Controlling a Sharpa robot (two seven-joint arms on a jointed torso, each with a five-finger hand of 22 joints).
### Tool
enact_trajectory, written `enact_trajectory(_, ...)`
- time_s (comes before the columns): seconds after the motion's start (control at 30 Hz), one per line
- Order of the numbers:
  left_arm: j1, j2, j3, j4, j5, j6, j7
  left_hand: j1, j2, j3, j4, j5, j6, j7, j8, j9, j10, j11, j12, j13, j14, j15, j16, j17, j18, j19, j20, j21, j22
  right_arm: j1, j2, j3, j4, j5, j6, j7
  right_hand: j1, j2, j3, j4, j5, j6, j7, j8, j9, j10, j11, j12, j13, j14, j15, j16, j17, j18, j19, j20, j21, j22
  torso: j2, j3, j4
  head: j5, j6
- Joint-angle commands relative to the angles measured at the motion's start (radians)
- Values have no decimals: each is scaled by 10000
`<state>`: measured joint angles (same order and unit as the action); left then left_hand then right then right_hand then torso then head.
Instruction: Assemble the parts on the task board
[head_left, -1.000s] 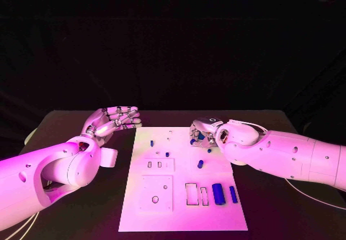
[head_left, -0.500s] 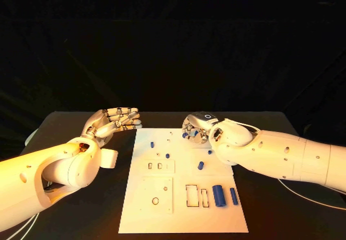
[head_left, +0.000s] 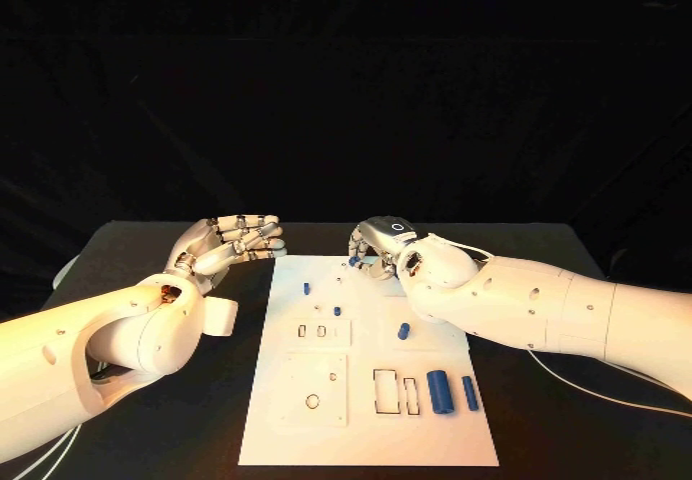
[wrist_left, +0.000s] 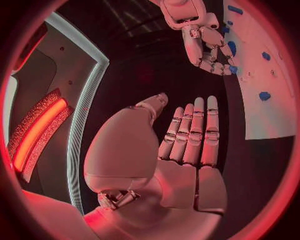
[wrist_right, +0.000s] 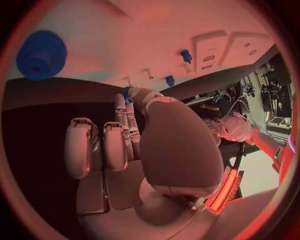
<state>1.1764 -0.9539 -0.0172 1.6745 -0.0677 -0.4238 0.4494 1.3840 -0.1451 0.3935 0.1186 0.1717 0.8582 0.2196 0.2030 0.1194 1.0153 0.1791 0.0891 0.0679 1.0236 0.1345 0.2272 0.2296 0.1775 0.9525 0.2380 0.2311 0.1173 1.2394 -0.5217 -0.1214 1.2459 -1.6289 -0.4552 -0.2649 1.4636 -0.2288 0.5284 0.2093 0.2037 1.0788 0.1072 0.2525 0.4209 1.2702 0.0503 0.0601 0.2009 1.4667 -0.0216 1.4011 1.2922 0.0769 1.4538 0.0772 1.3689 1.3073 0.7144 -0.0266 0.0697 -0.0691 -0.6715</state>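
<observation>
The white task board (head_left: 368, 400) lies in the middle of the black table. My right hand (head_left: 387, 250) hovers over the board's far edge and pinches a small blue part (head_left: 355, 261) between its fingertips; the right wrist view shows the same blue part (wrist_right: 128, 93) at the fingertips. A blue gear (wrist_right: 40, 54) lies on the board near that hand. My left hand (head_left: 231, 243) is held up just off the board's far left corner with its fingers extended and nothing in it. Blue pegs (head_left: 307, 287) (head_left: 336, 311) stand in the board.
A short blue piece (head_left: 402, 330) lies mid-board. Two blue cylinders (head_left: 438, 392) (head_left: 467, 393) lie near the right edge beside rectangular slots (head_left: 385, 390). Raised plates with holes (head_left: 313, 390) sit on the board's left half. Bare black table (head_left: 173, 420) flanks the board.
My right hand has moved to the left, toward the board's far edge, carrying the small blue part. The left hand has stayed where it was.
</observation>
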Motion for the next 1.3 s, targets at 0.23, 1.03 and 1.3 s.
enact_trajectory(0.23, 36, 35, 19, 38, 10, 171, 61, 2, -38, 58, 10, -14, 96, 159, 52, 0, 80, 23, -40, -2, -86, 8, -53, 9, 45, 85, 7, 63, 13, -80, 388, -6, -475, -45, -108, 90, -48, 49, 58, -79, 98, -18, 103, 9, 37, -34, 42, 29, -13, 593, -27, 60, 14, -210, 54, 2, 58, 84, 34, -30, 71, -16, -25)
enact_trajectory(1.03, 173, 49, 25, 64, 10, 154, 50, 8, -42, 88, -2, -18, 105, 156, 55, 0, 98, 21, -54, -2, -113, 11, -69, 32, 42, 75, 7, 69, 13, -153, 796, -33, -1041, 40, 249, 110, -172, 17, 75, -84, 73, -77, 129, -18, 73, -83, 73, 28, -39, 589, 0, 67, -4, -206, 40, 24, 49, 80, 68, -35, 63, 57, -89)
enact_trajectory(1.3, 188, 56, 25, 50, 10, 154, 46, 8, -42, 88, -2, -18, 105, 156, 55, 0, 98, 21, -54, -2, -113, 11, -69, 32, 42, 75, 7, 69, 13, -165, 855, -48, -1082, 107, 387, 162, -254, -20, 79, -84, 23, -117, 139, -41, 92, -112, 85, 28, -54, 584, 12, 65, -26, -199, 20, 38, 27, 57, 65, -38, 71, 66, -104)
